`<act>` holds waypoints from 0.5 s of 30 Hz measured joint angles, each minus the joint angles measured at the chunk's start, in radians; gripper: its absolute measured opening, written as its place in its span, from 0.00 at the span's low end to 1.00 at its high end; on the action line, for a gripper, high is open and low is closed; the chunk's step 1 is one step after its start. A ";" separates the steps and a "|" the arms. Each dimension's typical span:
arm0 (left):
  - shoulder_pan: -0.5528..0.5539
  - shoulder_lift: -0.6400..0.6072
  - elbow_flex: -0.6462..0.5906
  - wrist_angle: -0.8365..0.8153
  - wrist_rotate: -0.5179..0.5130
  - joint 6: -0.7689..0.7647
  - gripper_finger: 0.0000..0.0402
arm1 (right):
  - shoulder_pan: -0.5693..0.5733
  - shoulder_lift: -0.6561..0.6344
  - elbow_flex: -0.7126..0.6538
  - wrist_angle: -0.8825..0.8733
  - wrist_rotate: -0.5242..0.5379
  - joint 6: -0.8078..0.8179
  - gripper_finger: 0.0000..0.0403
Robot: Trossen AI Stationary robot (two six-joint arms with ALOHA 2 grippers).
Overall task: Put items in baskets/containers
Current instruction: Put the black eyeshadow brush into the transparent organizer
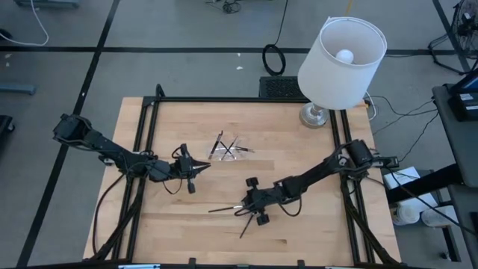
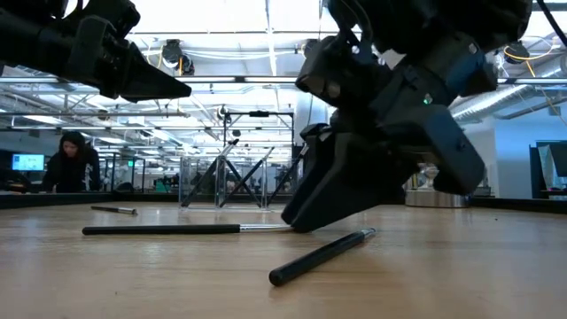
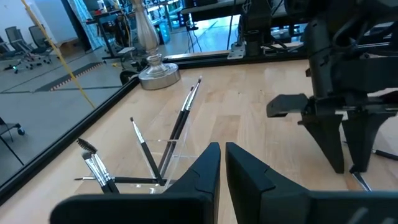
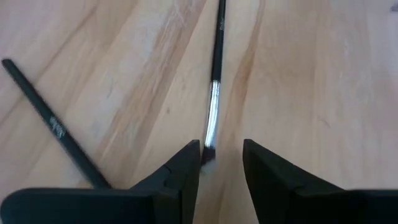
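A clear tall-walled holder [image 1: 228,152] [image 3: 163,148] sits mid-table with several dark brushes [image 3: 181,118] in it, their ends leaning over its rim. Two more brushes lie flat on the wood near the front. One [image 1: 224,209] [image 2: 168,229] [image 4: 215,74] has its metallic tip end between the fingers of my right gripper [image 1: 247,205] [image 4: 222,152], which is open and reaches down to the table. The other [image 1: 246,225] [image 2: 323,255] [image 4: 50,118] lies beside it. My left gripper [image 1: 203,166] [image 3: 222,160] hovers shut and empty, left of the holder. My right gripper stands over the brush's bristle end [image 4: 209,153] from above, slanting down, one finger on each side. The bristle end lies close against one finger [image 4: 186,168]. Whether it touches, I cannot tell. The brush lies flat on the table, running away along the fingers' line.
A white lamp [image 1: 342,52] stands on its metal base [image 3: 158,72] at the far right corner. A small brush [image 2: 115,210] lies farther back on the wood. A black frame rails the table's edges. A person sits in the room beyond [image 2: 66,164].
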 joint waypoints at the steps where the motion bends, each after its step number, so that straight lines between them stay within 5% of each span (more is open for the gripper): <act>1: 0.000 0.000 0.000 0.000 0.000 0.000 0.09 | 0.000 0.005 0.001 0.011 -0.007 0.001 0.29; 15: 0.000 0.000 0.000 -0.004 0.024 0.000 0.09 | -0.014 0.011 0.001 -0.035 -0.028 0.051 0.29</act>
